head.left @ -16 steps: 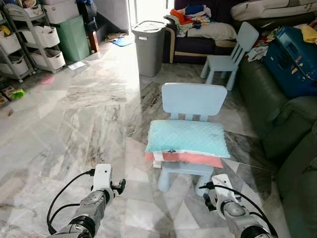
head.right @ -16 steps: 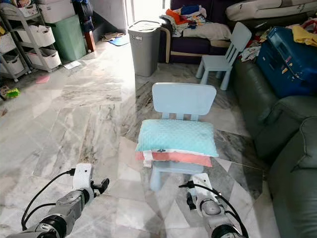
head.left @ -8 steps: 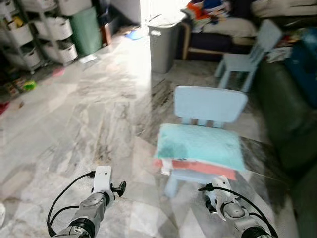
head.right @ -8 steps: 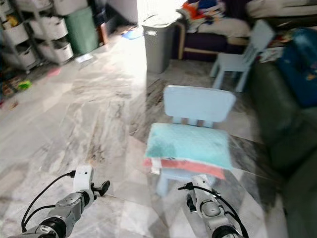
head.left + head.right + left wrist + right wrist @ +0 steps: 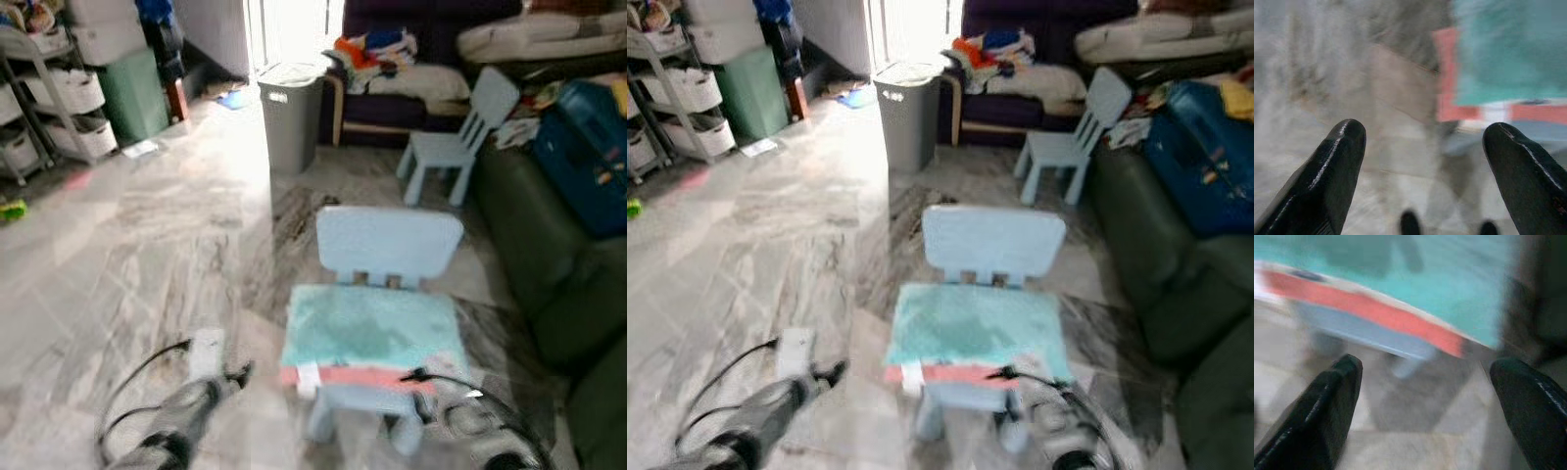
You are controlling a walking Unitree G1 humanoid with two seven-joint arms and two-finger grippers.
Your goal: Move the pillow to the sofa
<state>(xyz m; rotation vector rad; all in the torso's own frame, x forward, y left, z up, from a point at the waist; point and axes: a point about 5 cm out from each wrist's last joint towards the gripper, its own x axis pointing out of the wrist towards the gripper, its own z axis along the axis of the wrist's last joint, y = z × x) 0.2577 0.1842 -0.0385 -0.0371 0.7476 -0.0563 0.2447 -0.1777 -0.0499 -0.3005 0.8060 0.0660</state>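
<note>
A teal pillow [image 5: 370, 325] with a coral-red edge lies flat on the seat of a small light-blue chair [image 5: 388, 240] straight ahead. The dark green sofa [image 5: 558, 264] runs along the right side. My left gripper [image 5: 1425, 171] is open, low and to the left of the chair, with the pillow [image 5: 1508, 54] ahead of its fingers. My right gripper [image 5: 1425, 406] is open just below the pillow's front right corner [image 5: 1400, 298], holding nothing. Both arms [image 5: 181, 431] are blurred in the head views.
A grey laundry bin [image 5: 292, 113] stands beyond the chair. A second light-blue chair [image 5: 453, 137] sits by a dark couch piled with clothes [image 5: 392, 59]. A blue suitcase [image 5: 588, 157] lies on the sofa. Shelves with white bins [image 5: 59, 108] line the far left. Open marble floor spreads left.
The camera has swung and moved closer, so the chair and pillow sit lower and nearer in view. Both grippers have come nearer to the chair, still open.
</note>
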